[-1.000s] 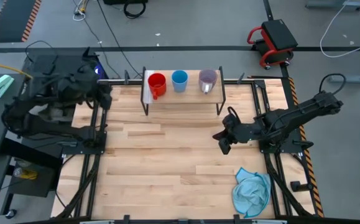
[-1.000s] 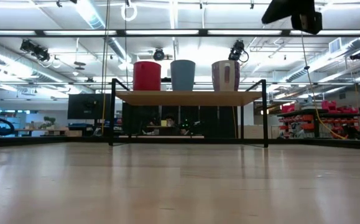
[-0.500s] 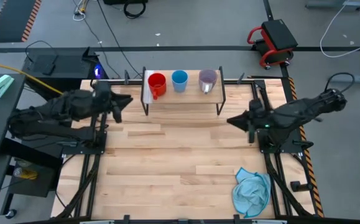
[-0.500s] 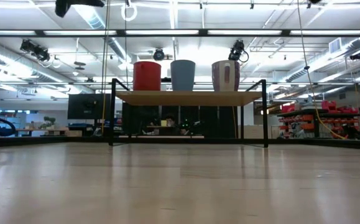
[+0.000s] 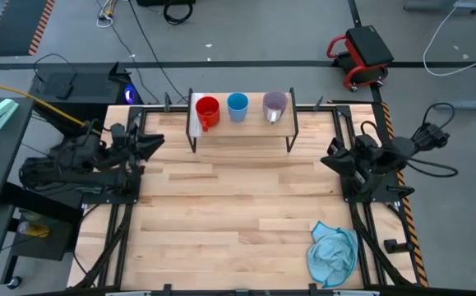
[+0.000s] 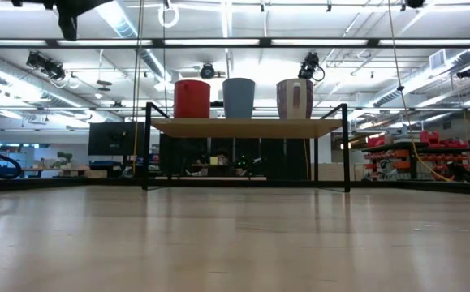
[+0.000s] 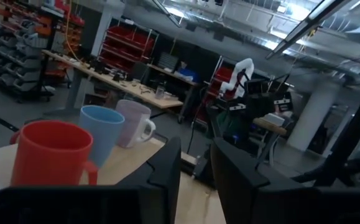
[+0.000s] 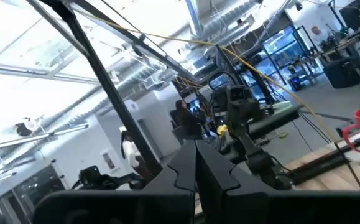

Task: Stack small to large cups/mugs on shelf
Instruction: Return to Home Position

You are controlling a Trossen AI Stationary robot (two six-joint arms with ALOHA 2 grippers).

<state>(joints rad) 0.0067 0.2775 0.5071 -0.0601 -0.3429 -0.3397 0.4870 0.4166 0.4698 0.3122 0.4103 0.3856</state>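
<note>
Three cups stand in a row on the shelf [image 5: 242,131] at the table's far edge. They are the red mug [image 5: 207,109], the light blue cup [image 5: 238,105] and the purple-grey mug [image 5: 274,104], each on its base and apart from the others. The low view shows the red mug [image 6: 191,98], blue cup [image 6: 239,98] and purple-grey mug [image 6: 295,98] upright. My left gripper [image 5: 151,141] hangs at the table's left edge, slightly open and empty [image 7: 195,165], facing across the table. My right gripper [image 5: 334,156] sits at the right edge, shut and empty [image 8: 195,165].
A crumpled light blue cloth [image 5: 332,253] lies near the table's near right corner. Black frame rails run along the left and right table edges. The shelf's thin black legs [image 6: 347,146] stand on the tabletop.
My right gripper has risen and drawn back from the table's right middle toward the right edge. My left arm has stayed near the left edge, and its gripper now points right, across the table. The cups have kept still.
</note>
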